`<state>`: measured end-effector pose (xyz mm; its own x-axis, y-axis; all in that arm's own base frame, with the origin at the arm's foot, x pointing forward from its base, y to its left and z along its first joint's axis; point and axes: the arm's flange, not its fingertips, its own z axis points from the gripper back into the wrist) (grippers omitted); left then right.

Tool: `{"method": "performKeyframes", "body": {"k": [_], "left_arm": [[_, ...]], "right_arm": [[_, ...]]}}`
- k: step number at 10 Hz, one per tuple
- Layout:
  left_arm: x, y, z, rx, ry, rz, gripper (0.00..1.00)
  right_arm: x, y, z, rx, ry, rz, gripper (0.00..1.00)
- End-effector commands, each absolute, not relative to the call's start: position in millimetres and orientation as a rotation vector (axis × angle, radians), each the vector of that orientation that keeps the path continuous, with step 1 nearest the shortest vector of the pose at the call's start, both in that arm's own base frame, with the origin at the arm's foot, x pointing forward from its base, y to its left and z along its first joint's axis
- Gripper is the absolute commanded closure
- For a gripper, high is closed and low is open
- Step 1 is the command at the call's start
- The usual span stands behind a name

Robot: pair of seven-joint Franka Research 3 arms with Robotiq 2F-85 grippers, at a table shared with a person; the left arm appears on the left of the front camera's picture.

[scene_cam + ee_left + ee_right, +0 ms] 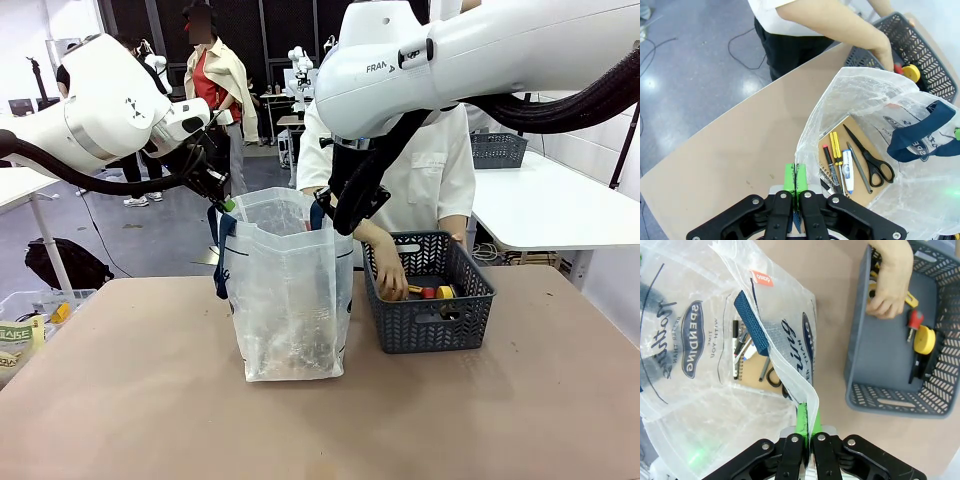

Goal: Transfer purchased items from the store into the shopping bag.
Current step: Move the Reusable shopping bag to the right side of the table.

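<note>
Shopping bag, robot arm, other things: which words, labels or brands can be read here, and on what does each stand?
"SPENDING": dark oval print on the shopping bag, standing sideways.
"FRAN": on the right arm; the rest is hidden.
Red tag on the bag: too small to read.
Script lettering beside the oval: broken by folds, unreadable.
Package far left in the front view: blurred.

Clamped shut at the left gripper, 2 fingers pressed flat together; clamped likewise at the right gripper, pointing downward.
</note>
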<state>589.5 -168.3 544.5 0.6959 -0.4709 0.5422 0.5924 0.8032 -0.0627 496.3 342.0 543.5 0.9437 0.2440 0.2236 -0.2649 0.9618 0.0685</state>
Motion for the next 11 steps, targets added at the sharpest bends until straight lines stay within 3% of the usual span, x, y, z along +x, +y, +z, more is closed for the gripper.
{"method": "performKeyframes", "body": {"k": [1,11], "left_arm": [[589.6,-166.0,545.1,-0.237,-0.535,-0.599,1.0],[589.6,-166.0,545.1,-0.237,-0.535,-0.599,1.0]], "right_arm": [[496.6,341.8,544.6,0.11,-0.218,0.258,1.0],[496.6,341.8,544.6,0.11,-0.218,0.258,1.0]]}}
